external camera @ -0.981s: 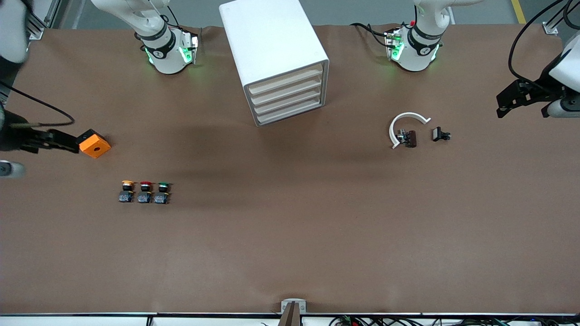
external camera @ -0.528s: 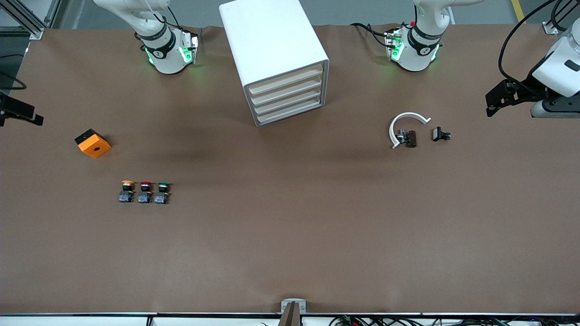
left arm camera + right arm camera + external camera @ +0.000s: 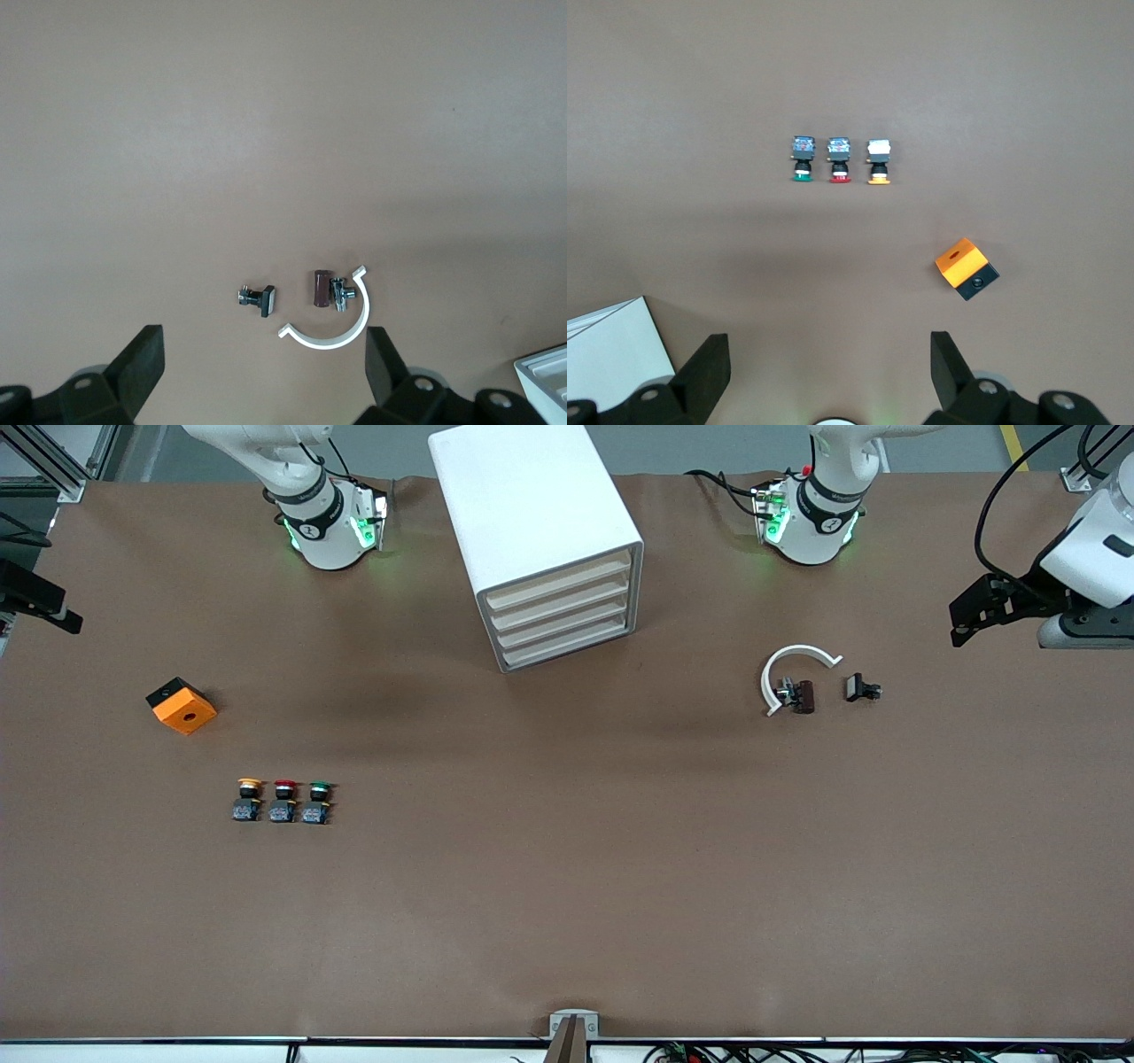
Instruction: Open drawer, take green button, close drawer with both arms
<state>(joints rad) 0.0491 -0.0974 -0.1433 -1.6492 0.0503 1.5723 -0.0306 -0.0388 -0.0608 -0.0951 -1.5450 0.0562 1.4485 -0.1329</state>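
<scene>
Both grippers have pulled back to the table ends with fingers spread and empty: the right gripper (image 3: 44, 607), which a second ago hung beside the orange block (image 3: 182, 705), is now well apart from it, and the left gripper (image 3: 979, 615) has barely moved. All four fronts of the cabinet (image 3: 532, 522) are flush, the drawer (image 3: 562, 618) not yet opened. The button (image 3: 317, 802) lies out on the table next to the red-capped button (image 3: 283, 802) and yellow-capped button (image 3: 249, 800), so the task looks to be at its start.

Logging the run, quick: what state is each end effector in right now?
Left end effector: open, holding nothing, above the table at the left arm's end.
Right end effector: open, holding nothing, at the right arm's end.
</scene>
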